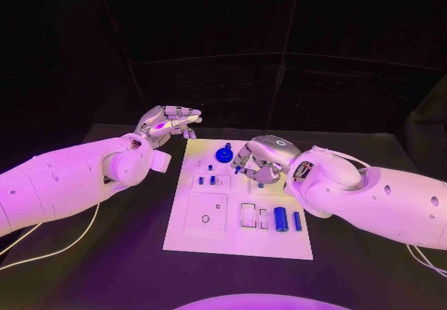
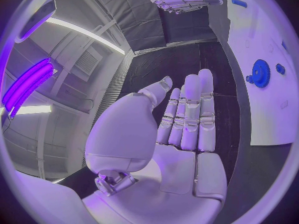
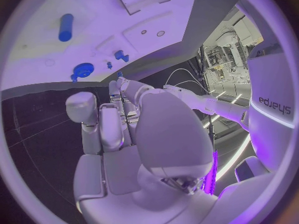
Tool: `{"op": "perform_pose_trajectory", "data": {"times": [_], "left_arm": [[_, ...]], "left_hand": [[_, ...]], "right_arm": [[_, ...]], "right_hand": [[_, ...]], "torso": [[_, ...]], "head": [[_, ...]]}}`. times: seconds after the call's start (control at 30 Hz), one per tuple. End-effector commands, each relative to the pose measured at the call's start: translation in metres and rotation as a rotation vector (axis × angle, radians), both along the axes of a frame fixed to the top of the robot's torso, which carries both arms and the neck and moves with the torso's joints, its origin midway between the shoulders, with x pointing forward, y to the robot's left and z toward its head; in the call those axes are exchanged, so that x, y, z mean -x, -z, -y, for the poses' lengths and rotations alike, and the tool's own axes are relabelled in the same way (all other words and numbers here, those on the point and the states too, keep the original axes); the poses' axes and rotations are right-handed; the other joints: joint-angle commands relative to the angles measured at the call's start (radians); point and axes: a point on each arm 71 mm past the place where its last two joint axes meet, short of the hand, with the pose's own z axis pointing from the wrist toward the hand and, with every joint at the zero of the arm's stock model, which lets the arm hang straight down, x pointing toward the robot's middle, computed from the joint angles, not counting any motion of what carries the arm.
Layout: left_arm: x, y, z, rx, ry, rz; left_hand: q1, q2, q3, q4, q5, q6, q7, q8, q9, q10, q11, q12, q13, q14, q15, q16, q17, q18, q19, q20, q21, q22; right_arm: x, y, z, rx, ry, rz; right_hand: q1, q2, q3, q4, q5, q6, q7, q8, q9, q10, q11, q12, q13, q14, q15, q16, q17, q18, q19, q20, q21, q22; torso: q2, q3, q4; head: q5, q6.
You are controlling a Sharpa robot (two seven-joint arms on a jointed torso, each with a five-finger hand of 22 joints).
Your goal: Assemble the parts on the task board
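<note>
Task board [image 1: 200, 240], a flat white rectangular plate, lies in the middle of the black counter [image 1: 373, 145]; long axis runs away from the robot; shallow rectangular recesses are cut into its near half. Round blue toothed gear [image 1: 225, 155] stands near the board's far edge; the left wrist view shows it too, with a small blue knob just beside it. Two upright blue bar-shaped parts [image 1: 280, 218] stand near the board's near right corner, a narrower one beside a wider one; several tiny blue pieces [image 1: 211, 180] sit mid-board, too small to tell apart.

Left silver many-fingered hand [image 1: 168, 123] hovers off the board's far left corner, above the counter; fingers [image 2: 190, 115] lie straight and side by side, thumb apart, nothing in the palm; it touches no part.

Right silver many-fingered hand [image 1: 259, 161] sits over the board's far right area, just beside the gear; fingers curl downward toward the plate; a small blue piece shows at the fingertips [image 3: 119, 82] in the right wrist view; cannot tell whether it is pinched or merely lies behind them.
</note>
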Motion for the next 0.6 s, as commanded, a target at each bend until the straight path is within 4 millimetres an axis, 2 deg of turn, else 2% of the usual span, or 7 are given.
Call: {"op": "perform_pose_trajectory", "data": {"times": [0.03,0.13,0.27,0.43,0.6], "left_arm": [[0.0,-0.002,0.002,0.011,0.006,0.007],[0.0,-0.003,0.004,0.012,0.007,0.008],[0.0,-0.003,0.004,0.012,0.007,0.009],[0.0,-0.003,0.005,0.013,0.009,0.009],[0.0,-0.003,0.005,0.013,0.011,0.009]], "left_hand": [[0.003,0.006,-0.005,0.001,0.004,-0.011,0.0,0.005,0.0,-0.008,0.003,0.004,-0.001,-0.006,0.002,-0.006,-0.001,0.012,-0.005,0.001,-0.006,-0.002],[0.003,0.006,-0.006,0.0,0.004,-0.012,0.001,0.005,-0.001,-0.01,0.003,0.004,-0.001,-0.006,0.002,-0.006,-0.002,0.012,-0.005,0.002,-0.007,-0.002],[0.004,0.006,-0.007,0.0,0.004,-0.015,0.003,0.005,-0.001,-0.013,0.004,0.005,-0.001,-0.006,0.003,-0.006,-0.003,0.012,-0.005,0.002,-0.008,-0.003],[0.014,0.012,-0.004,-0.006,0.005,-0.019,0.004,0.007,0.0,-0.018,0.005,0.008,-0.001,-0.007,0.003,-0.006,-0.005,0.013,-0.004,0.002,-0.009,-0.005],[0.021,0.016,0.001,-0.01,0.008,-0.021,0.004,0.01,0.0,-0.021,0.005,0.01,-0.001,-0.008,0.003,-0.006,-0.007,0.013,-0.003,0.002,-0.01,-0.005]], "right_arm": [[0.002,0.007,-0.008,-0.013,-0.04,-0.007],[0.005,0.017,-0.015,-0.006,-0.056,-0.022],[0.009,0.032,-0.024,0.01,-0.075,-0.042],[0.01,0.046,-0.032,0.032,-0.087,-0.053],[0.011,0.054,-0.037,0.053,-0.094,-0.065]], "right_hand": [[-0.017,-0.003,0.004,0.0,0.006,0.001,0.009,-0.006,0.0,0.0,0.008,-0.006,-0.001,0.037,0.004,0.007,-0.001,-0.015,0.007,0.003,0.006,0.001],[-0.022,-0.004,0.004,-0.001,0.006,0.0,0.01,-0.007,0.0,0.0,0.009,-0.007,-0.002,0.037,0.004,0.008,0.0,-0.016,0.009,0.003,0.01,0.007],[-0.024,-0.005,0.003,-0.001,0.003,0.0,0.01,-0.007,-0.001,0.0,0.009,-0.008,-0.002,0.037,0.005,0.009,0.001,-0.017,0.01,0.003,0.011,0.009],[-0.028,-0.005,0.002,-0.001,0.001,0.0,0.01,-0.007,0.0,0.0,0.009,-0.009,-0.002,0.037,0.005,0.01,0.003,-0.017,0.011,0.004,0.013,0.013],[-0.033,-0.005,0.001,-0.001,-0.001,0.001,0.01,-0.008,0.0,0.0,0.009,-0.009,-0.002,0.038,0.005,0.012,0.004,-0.018,0.012,0.004,0.015,0.016]], "torso": [[0.001,0.0001,-0.0006],[0.002,-0.0016,0.0012],[0.001,0.0012,-0.0009],[0.001,0.0014,-0.0023],[0.001,0.001,-0.002]], "head": [[0.017,-0.007],[0.021,-0.009],[0.035,-0.018],[0.05,-0.023],[0.054,-0.029]]}}
